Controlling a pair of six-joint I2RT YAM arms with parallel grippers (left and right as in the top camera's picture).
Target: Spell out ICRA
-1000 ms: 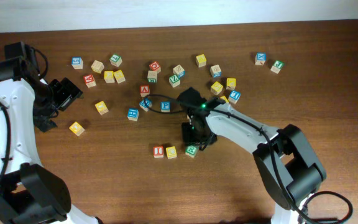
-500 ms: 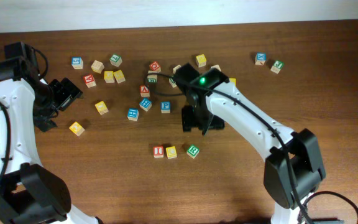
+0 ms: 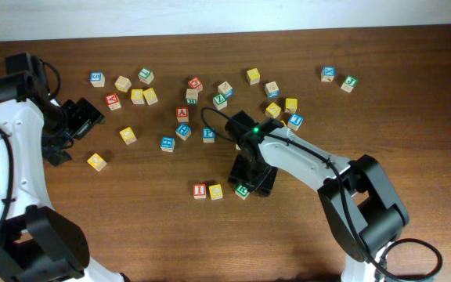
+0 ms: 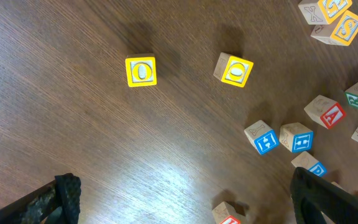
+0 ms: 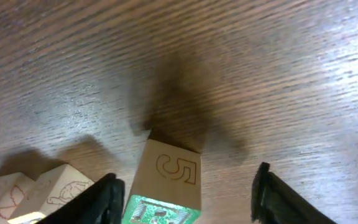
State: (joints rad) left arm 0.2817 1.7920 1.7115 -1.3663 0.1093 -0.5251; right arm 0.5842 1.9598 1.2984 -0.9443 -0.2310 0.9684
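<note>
- At the near middle of the table [image 3: 131, 235], a row runs left to right: I cube [image 3: 200, 190], yellow cube [image 3: 215, 191] with its letter too small to read, and green cube [image 3: 242, 190], half hidden under the right gripper [image 5: 188, 179].
- Its fingers stand apart on either side of the green cube, whose top face is cut off in the wrist view.
- The A cube [image 3: 182, 113] lies farther back.
- Left gripper [image 4: 184, 186]: fingers wide apart, only the tips showing.

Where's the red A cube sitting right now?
In the overhead view, the red A cube lies in the scattered group left of centre, just beyond a blue cube and farther back than the I cube.
</note>
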